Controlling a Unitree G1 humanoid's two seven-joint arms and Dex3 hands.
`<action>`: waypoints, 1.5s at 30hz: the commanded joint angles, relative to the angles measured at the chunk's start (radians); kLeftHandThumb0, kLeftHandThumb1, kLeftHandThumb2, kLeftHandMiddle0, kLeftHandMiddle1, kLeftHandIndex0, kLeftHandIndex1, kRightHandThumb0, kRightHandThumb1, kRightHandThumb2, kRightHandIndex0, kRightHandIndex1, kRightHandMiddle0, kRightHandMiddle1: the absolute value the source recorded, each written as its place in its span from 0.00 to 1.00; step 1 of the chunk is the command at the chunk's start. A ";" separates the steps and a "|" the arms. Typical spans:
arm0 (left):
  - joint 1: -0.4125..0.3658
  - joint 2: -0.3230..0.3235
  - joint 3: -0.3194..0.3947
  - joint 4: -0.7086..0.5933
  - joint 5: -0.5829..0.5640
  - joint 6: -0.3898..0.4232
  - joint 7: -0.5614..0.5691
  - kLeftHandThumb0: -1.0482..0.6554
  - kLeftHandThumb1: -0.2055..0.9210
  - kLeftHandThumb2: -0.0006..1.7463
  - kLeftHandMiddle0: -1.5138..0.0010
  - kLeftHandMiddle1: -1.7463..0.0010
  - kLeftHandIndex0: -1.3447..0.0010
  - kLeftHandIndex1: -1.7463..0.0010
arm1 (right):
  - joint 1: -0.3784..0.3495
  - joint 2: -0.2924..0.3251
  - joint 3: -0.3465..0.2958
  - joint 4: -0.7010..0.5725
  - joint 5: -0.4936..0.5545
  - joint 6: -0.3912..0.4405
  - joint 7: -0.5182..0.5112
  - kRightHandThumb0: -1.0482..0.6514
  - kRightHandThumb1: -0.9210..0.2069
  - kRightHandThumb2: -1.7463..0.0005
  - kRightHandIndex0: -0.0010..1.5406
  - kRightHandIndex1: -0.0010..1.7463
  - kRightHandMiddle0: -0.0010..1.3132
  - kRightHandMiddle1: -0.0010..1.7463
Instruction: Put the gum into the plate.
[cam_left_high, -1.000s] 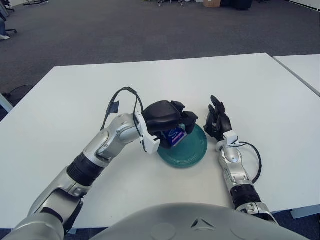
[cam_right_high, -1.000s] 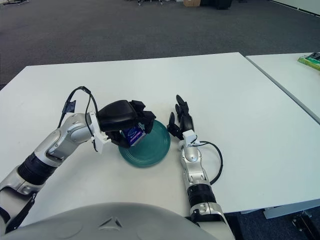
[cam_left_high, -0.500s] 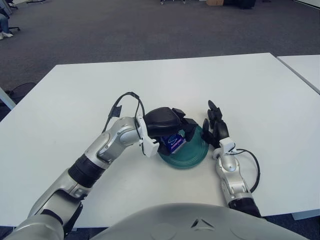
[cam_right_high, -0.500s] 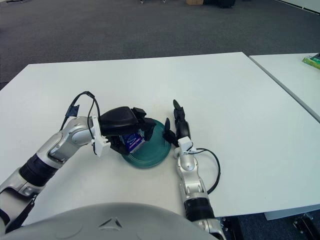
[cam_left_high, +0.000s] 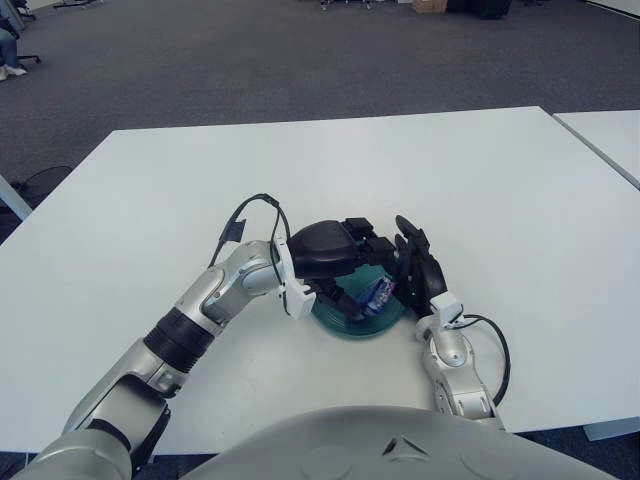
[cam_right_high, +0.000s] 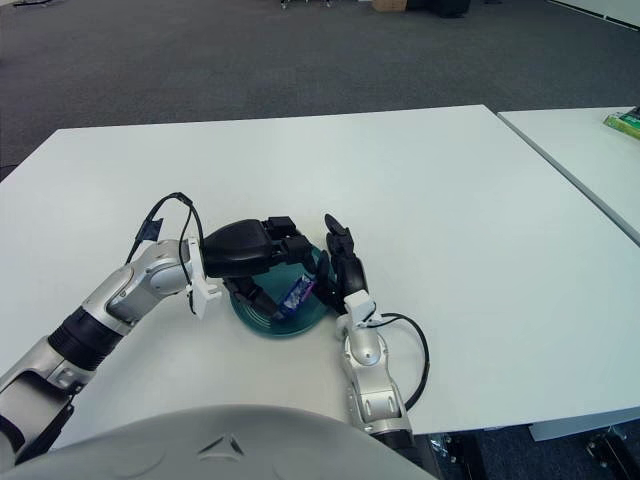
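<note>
The gum (cam_left_high: 377, 293), a small blue-and-white pack, lies tilted inside the dark green plate (cam_left_high: 358, 332) near the table's front. My left hand (cam_left_high: 338, 252) hovers over the plate's left half, fingers bent and thumb down beside the gum, no longer clasping it. My right hand (cam_left_high: 415, 274) stands upright against the plate's right rim with its fingers spread, holding nothing. The left hand's black shell hides the plate's far left part.
The white table (cam_left_high: 400, 170) stretches wide behind and to both sides. A second white table (cam_right_high: 600, 160) stands to the right across a narrow gap, with a green object (cam_right_high: 622, 121) on it. A black cable (cam_left_high: 245, 215) loops off my left wrist.
The left hand lowered over the plate and let go of the gum, which now lies in the plate. The right hand slid left up to the plate's right rim.
</note>
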 joint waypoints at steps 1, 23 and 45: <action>-0.008 0.009 0.016 0.015 0.045 -0.026 0.046 0.00 1.00 0.32 0.98 0.98 1.00 0.85 | 0.022 -0.020 -0.006 0.060 0.026 -0.020 0.034 0.18 0.00 0.39 0.16 0.02 0.00 0.26; -0.017 -0.037 0.035 0.071 0.064 -0.004 0.101 0.00 1.00 0.34 1.00 1.00 1.00 1.00 | -0.031 -0.038 -0.041 0.200 -0.010 0.077 0.002 0.15 0.00 0.39 0.06 0.00 0.00 0.14; 0.050 -0.081 0.206 0.058 -0.033 0.177 0.197 0.00 1.00 0.37 1.00 1.00 1.00 1.00 | -0.142 -0.031 -0.096 0.470 -0.003 0.001 -0.086 0.13 0.00 0.48 0.06 0.00 0.00 0.12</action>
